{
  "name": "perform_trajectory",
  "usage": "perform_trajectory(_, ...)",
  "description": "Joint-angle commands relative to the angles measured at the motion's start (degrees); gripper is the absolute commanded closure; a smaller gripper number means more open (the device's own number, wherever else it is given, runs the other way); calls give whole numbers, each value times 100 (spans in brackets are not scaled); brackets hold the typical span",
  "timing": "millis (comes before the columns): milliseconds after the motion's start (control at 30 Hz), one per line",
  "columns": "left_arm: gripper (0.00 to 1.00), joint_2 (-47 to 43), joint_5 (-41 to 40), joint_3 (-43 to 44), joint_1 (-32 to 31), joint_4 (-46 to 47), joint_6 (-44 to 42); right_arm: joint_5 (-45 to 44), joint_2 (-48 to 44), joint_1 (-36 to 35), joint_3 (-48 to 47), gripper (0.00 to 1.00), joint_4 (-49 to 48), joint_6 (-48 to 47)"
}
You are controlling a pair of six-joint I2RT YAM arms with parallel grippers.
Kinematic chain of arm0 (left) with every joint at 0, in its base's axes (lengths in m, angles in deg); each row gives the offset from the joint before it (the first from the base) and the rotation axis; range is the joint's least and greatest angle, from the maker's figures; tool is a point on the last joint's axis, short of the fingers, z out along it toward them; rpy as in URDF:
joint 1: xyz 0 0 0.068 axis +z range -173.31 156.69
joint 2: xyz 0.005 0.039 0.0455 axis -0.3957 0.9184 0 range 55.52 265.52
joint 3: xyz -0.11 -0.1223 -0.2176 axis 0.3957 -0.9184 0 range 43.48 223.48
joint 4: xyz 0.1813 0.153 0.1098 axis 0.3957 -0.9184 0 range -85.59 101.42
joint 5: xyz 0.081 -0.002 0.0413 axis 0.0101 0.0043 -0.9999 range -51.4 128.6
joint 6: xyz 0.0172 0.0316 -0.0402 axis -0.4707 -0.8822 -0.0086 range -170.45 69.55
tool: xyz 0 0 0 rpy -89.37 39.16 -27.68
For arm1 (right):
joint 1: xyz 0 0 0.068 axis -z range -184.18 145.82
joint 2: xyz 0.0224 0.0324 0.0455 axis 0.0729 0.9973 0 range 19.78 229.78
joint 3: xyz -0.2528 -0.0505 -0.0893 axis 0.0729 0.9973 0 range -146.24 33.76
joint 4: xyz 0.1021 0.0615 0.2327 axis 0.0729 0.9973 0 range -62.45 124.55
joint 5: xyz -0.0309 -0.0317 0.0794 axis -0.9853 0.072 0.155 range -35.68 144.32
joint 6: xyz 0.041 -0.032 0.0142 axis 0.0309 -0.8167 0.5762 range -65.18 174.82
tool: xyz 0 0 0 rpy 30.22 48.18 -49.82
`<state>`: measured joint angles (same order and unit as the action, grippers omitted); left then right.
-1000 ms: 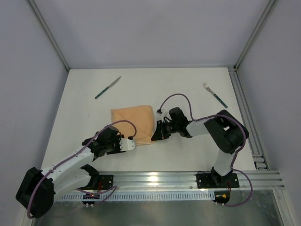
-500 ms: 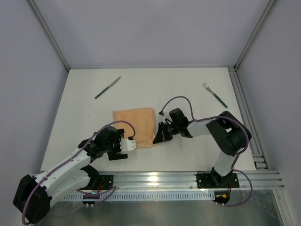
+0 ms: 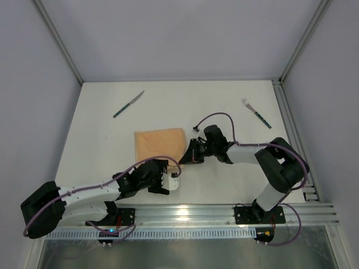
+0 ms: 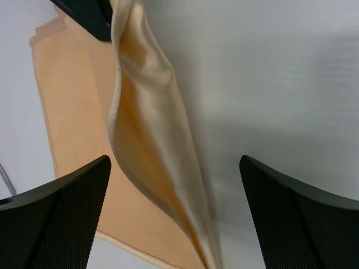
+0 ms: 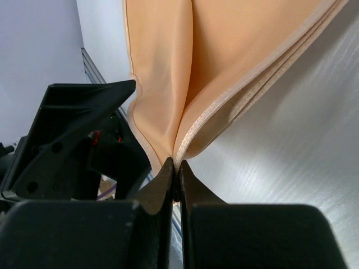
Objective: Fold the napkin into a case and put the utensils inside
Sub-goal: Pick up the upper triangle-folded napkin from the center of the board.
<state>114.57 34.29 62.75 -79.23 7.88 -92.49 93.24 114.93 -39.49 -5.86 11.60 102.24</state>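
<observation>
Item 1: slim knife with dark green handle and silver blade (image 3: 128, 104), lying flat toward the far left corner of the white bench (image 3: 224, 95).
Item 2: peach-orange cloth napkin (image 3: 160, 144), folded, mid-bench, its near edge raised into a standing fold.
Item 3: left pincer (image 3: 173, 180), at the napkin's near right corner. I see its fingers (image 4: 61, 213) spread wide with the raised fold between them; whether they touch it I cannot tell.
Item 4: right pincer (image 3: 188, 158), pressed together on the napkin's right hem.
Item 5: small green-handled fork (image 3: 256, 113), toward the far right corner.
</observation>
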Motion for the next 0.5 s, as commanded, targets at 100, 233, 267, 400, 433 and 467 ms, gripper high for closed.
perform_trajectory(100,1,1134,-912,-292,-129,2250,363,-218,-217,-37,-20,96,-339,689)
perform_trajectory(233,12,1872,-1597,-292,-384,2927,92,-305,-261,-46,-37,96,-278,681)
perform_trajectory(267,17,2117,-1781,-327,-463,3241,4,-323,-278,-46,-46,96,-225,664)
perform_trajectory(400,27,1972,-2309,-783,-499,3649,-339,-332,-348,-55,-81,97,-111,593)
perform_trajectory(433,31,1849,-2354,-897,-499,3614,-409,-341,-375,-46,-90,96,-67,558)
perform_trajectory(467,33,1708,-2398,-1090,-499,3553,-427,-358,-383,-46,-99,96,12,497)
